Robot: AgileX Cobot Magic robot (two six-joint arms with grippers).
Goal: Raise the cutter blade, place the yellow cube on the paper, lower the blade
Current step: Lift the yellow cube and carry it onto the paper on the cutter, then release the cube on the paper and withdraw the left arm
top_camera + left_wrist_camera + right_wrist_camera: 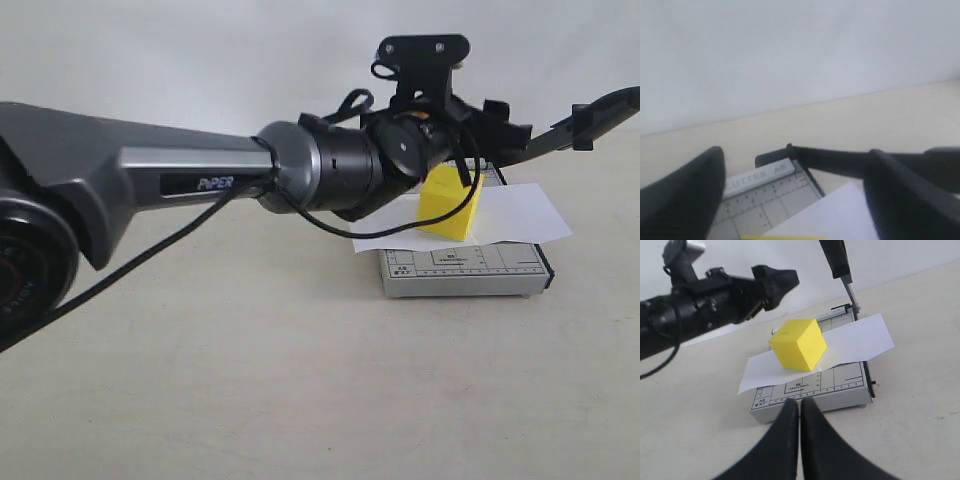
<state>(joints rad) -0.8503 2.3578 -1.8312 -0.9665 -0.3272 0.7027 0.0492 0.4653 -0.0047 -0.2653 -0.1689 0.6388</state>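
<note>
The yellow cube (798,344) rests on the white paper (855,340), which lies across the grey cutter board (815,390). The cutter blade (837,260) stands raised from its hinge at the board's far corner, and slants up to the right in the exterior view (600,112). My left gripper (795,165) hovers open just above and behind the cube, with nothing between its fingers (685,200); only a yellow sliver of the cube (785,237) shows below it. My right gripper (800,405) is shut and empty, held well above the table, outside the exterior view.
The left arm (200,175) stretches across the exterior view from the left, its cable (150,255) hanging below it. A white wall (200,50) rises behind the beige table (300,380). The board sits at the table's right.
</note>
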